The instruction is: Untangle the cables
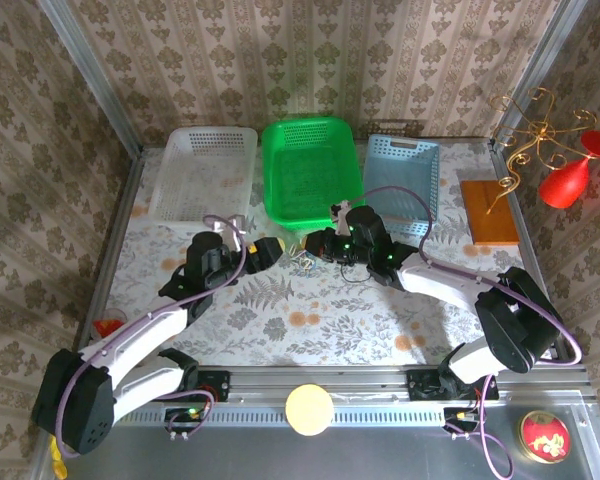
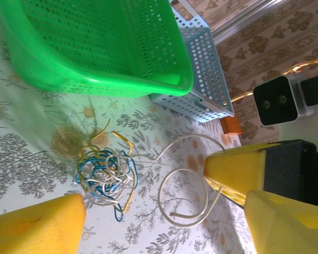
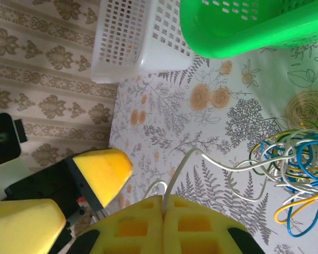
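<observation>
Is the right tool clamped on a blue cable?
No, the right tool is shut on a pale cream cable; the blue cable lies loose in the tangle.

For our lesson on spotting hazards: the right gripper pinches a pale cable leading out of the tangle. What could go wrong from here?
1. The right gripper is shut on the cream cable while the left gripper stands open, holding nothing; a pull may drag the whole tangle along or tighten its knot.
2. The two grippers sit close together, so they might collide.
</observation>
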`<action>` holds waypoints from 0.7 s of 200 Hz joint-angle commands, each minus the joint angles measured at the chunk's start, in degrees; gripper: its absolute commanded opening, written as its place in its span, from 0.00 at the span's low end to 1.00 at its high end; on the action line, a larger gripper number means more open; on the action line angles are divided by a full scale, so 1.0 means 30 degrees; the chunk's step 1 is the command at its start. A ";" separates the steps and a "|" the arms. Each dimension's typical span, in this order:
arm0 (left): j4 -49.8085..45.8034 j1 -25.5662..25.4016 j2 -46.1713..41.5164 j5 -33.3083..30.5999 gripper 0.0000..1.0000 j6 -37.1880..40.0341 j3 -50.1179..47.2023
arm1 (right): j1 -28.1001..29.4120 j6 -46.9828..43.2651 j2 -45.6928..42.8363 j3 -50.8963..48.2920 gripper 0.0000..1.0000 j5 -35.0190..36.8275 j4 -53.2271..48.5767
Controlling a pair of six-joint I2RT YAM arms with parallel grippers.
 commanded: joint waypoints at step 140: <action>0.0955 -0.1022 0.1309 0.0645 0.44 0.0270 0.0607 | -0.1133 -0.0125 -0.0200 -0.1840 0.00 -0.3811 0.6063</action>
